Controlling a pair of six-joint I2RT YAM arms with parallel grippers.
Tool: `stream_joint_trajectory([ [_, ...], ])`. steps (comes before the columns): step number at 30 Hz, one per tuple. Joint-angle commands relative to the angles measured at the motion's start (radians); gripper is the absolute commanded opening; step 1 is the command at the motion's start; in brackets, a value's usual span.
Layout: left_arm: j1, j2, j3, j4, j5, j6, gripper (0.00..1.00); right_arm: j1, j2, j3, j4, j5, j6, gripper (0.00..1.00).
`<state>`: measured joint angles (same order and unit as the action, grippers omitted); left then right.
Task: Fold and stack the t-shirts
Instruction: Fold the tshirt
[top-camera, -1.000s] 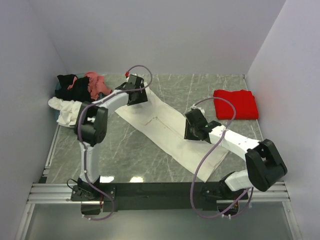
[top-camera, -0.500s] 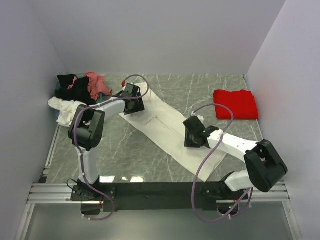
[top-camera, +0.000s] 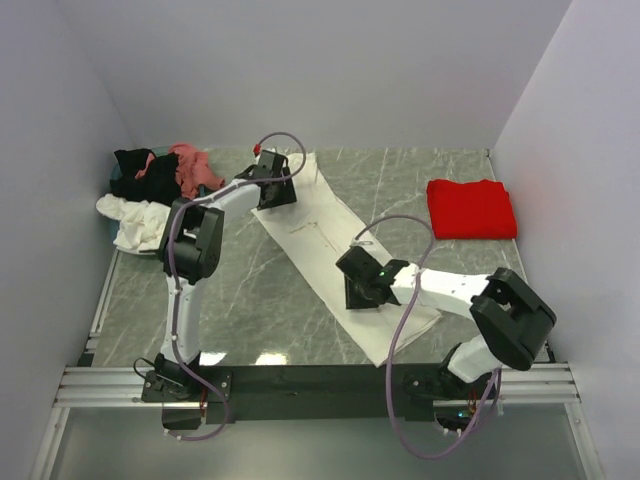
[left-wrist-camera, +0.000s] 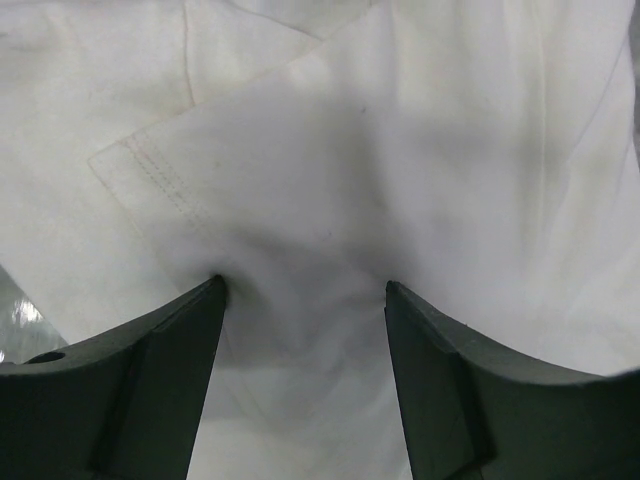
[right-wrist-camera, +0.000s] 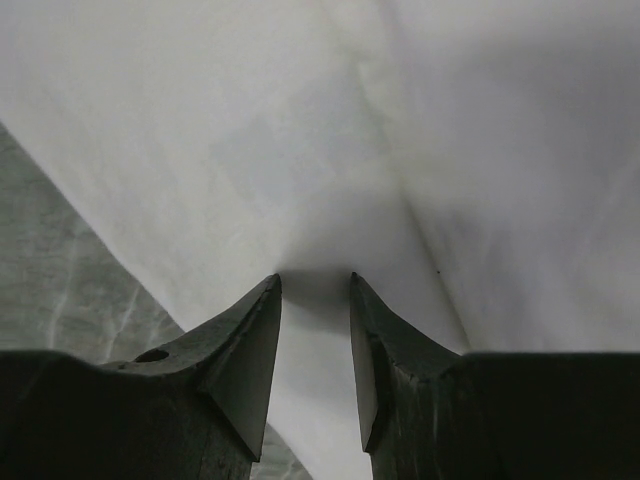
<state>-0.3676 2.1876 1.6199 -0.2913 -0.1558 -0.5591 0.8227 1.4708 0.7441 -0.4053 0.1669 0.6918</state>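
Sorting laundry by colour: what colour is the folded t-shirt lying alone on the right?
Bright red t-shirt, clearest in the top external view.

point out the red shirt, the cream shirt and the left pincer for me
red shirt (top-camera: 471, 208), top view, middle of the folded square
cream shirt (top-camera: 318, 238), top view, bare cloth between the two arms
left pincer (left-wrist-camera: 303, 300), left wrist view, midway between its fingertips, where the cloth bunches

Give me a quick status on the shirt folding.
Left gripper and right gripper both pressed into the cream shirt, cloth bunched between fingers. Red shirt folded, far right. Nothing blocking.
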Motion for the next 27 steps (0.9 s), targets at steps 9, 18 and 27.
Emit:
stream_joint_trajectory([
  [9,0.01,0.182,0.231,0.001,0.133,0.068,0.71,0.098,0.144,0.207,0.065,-0.136,0.018,0.41],
  [18,0.01,0.282,0.417,0.024,0.229,0.093,0.71,0.121,0.197,0.3,0.204,-0.369,0.005,0.41],
  [27,0.007,0.04,0.236,0.162,0.202,0.071,0.72,0.115,-0.018,0.273,-0.007,-0.077,-0.028,0.41],
])
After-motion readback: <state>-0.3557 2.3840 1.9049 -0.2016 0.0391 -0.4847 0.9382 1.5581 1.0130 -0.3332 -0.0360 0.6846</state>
